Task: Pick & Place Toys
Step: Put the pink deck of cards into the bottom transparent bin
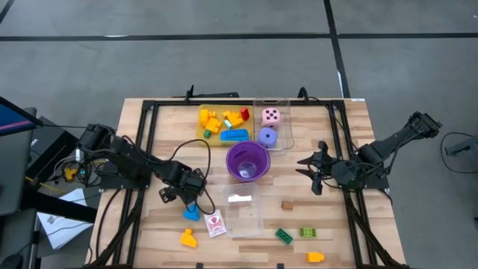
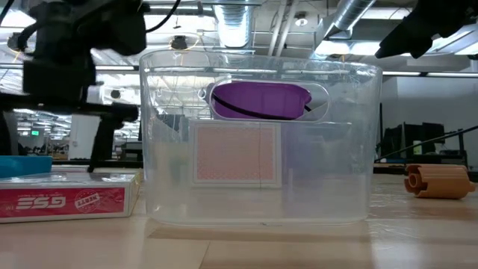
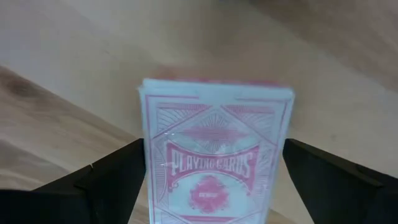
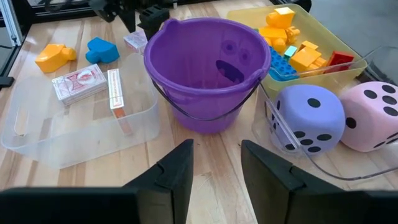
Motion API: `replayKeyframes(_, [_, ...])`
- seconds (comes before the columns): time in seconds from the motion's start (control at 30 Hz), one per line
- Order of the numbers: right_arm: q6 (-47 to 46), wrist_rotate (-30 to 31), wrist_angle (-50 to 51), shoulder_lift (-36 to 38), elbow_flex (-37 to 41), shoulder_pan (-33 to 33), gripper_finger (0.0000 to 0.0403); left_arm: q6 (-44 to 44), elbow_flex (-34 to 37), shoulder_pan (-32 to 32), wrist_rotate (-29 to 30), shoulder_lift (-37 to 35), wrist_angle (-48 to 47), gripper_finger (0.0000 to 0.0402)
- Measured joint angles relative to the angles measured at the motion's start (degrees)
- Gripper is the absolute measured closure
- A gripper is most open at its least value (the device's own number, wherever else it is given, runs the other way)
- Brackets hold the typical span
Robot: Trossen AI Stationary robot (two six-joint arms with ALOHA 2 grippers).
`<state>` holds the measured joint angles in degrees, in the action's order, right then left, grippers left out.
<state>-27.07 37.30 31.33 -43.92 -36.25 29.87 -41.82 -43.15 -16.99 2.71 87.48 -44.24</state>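
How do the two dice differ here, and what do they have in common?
The pink die is pale pink; the purple die is lavender. In the high view the pink die lies nearer the table's far edge, the purple die closer to the purple cup. The pink die shows more dark dots on top than the purple one. Both are soft-looking, round-cornered, alike in size, and sit side by side in the clear tray.

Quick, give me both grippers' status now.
Left gripper: open, fingers either side of the card deck, not closed on it.
Right gripper: partly open, empty, facing the purple cup.
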Motion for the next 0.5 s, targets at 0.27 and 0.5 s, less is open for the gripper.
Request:
replayKeyframes(0.27, [0.0,0.0,0.0,0.0,0.0,0.0,0.0275,-0.1,2.6,0.0,2.0,-0.2,1.9,0.0037])
replayKeyframes(0.5, [0.0,0.0,0.0,0.0,0.0,0.0,0.0275,2.5,2.7,0.3,1.5,-0.2,3.1,0.0037])
